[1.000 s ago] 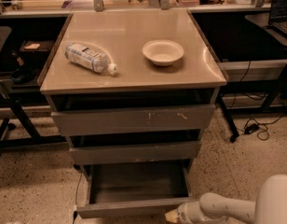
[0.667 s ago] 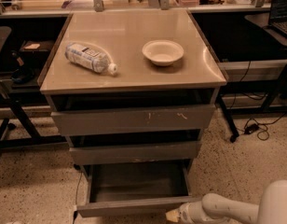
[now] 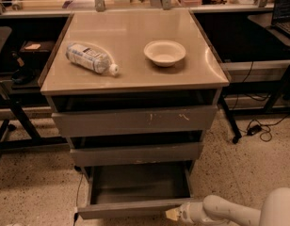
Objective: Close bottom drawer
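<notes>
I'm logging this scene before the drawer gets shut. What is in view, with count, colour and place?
cabinet top: one, beige, centre of the view
bottle: one, clear with a pale label, lying on its side at the left of the top
bowl: one, cream, upright at the right of the top
top drawer: one, grey-brown, pale scratches on its front, slightly out
middle drawer: one, grey-brown, slightly out
bottom drawer: one, grey-brown, pulled far out
cables: dark, on the floor at right
arm: one, white, lower right corner
gripper: one, pale, at the right end of the bottom drawer's front panel
</notes>
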Robot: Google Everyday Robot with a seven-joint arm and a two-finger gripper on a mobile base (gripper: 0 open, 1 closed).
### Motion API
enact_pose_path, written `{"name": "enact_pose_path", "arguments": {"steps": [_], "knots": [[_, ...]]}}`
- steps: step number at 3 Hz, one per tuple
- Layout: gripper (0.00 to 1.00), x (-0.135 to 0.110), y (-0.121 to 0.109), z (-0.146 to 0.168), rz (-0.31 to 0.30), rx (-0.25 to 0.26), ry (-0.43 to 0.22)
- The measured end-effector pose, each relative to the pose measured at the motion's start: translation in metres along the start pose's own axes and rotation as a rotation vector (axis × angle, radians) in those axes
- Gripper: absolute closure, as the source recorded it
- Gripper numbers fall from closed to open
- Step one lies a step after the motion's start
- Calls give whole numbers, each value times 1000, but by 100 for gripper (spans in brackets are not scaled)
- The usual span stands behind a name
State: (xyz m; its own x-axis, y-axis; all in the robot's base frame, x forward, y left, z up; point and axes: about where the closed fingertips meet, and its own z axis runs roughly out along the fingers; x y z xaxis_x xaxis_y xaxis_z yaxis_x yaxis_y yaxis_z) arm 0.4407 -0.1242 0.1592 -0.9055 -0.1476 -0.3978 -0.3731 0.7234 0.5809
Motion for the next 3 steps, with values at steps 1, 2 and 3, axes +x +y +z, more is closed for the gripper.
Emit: {"name": "enact_pose_path", "arguments": {"steps": [1,2,3], "knots": [[100,-21,-8,7,12,14,-69],[100,-56,-21,12,21,40,-158],[100,-93,-31,13,24,62,-243]]}}
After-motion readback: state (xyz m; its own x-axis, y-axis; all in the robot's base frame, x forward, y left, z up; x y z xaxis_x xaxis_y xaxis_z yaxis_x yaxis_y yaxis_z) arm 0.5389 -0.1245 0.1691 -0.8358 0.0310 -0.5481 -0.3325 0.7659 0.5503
